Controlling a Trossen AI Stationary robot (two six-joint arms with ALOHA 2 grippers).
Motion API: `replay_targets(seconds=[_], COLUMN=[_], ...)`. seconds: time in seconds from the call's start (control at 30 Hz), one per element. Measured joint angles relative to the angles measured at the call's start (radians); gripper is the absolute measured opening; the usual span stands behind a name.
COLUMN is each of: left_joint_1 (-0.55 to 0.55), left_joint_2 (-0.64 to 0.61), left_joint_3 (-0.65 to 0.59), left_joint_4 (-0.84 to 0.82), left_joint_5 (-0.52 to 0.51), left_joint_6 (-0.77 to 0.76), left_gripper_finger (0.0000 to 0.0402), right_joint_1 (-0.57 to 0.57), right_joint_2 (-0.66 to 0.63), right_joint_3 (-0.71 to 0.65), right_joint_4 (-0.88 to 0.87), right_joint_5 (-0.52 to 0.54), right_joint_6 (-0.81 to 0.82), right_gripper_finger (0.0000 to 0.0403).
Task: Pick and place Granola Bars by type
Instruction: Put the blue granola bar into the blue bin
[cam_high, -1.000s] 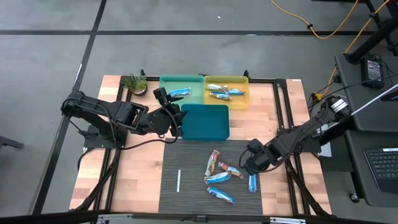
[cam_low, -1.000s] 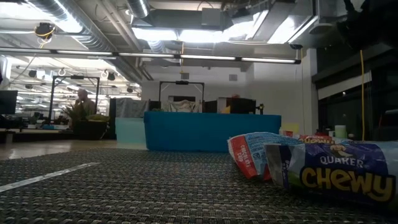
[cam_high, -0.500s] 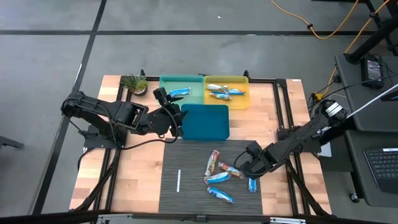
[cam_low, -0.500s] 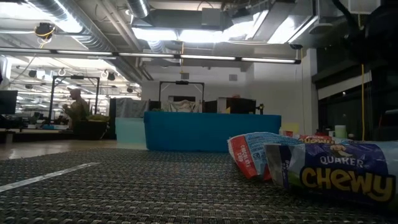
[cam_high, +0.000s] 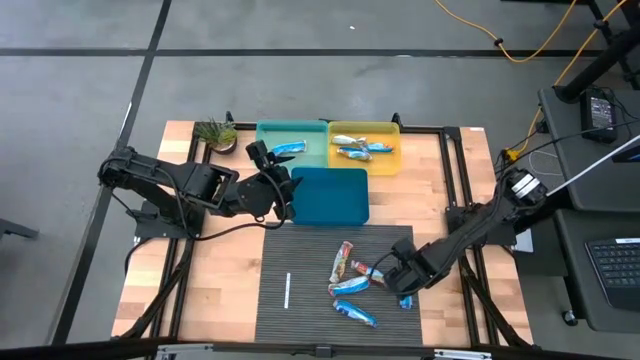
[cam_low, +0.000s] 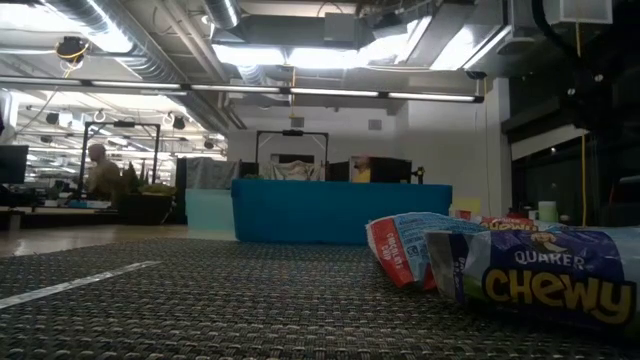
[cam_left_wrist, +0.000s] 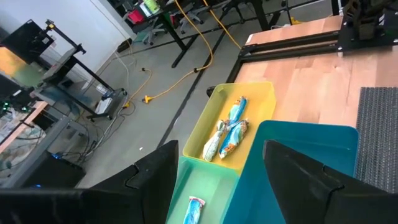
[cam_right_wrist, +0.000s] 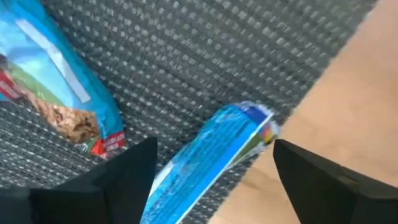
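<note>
Wooden surface (cam_high: 220, 290) with dark mat, high view: left claw (cam_high: 283, 190) parked spread and empty by teal bin (cam_high: 330, 196); green bin (cam_high: 290, 145) holds one blue bar, yellow bin (cam_high: 366, 146) several, so sorting is underway. Right claw (cam_high: 400, 285) low over the loose Granola Bars (cam_high: 352, 283). Low view: bar wrappers on the mat close to camera. Left wrist: fingers apart, bins ahead. Right wrist: fingers wide, straddling blue bar (cam_right_wrist: 205, 155) at mat edge, not yet gripped.
</note>
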Motion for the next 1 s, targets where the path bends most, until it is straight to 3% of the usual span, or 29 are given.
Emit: replay_targets(seconds=[0.47, 1.0], left_joint_1=[0.000, 0.000], left_joint_2=[0.000, 0.000], left_joint_3=[0.000, 0.000], left_joint_4=[0.000, 0.000], left_joint_5=[0.004, 0.018], left_joint_6=[0.000, 0.009], left_gripper_finger=[0.0228, 0.0228], right_joint_1=[0.039, 0.039], right_joint_2=[0.080, 0.079], right_joint_3=[0.000, 0.000], right_joint_4=[0.025, 0.039], right_joint_5=[-0.084, -0.083], right_joint_6=[0.012, 0.010], right_gripper_finger=[0.0305, 0.0081])
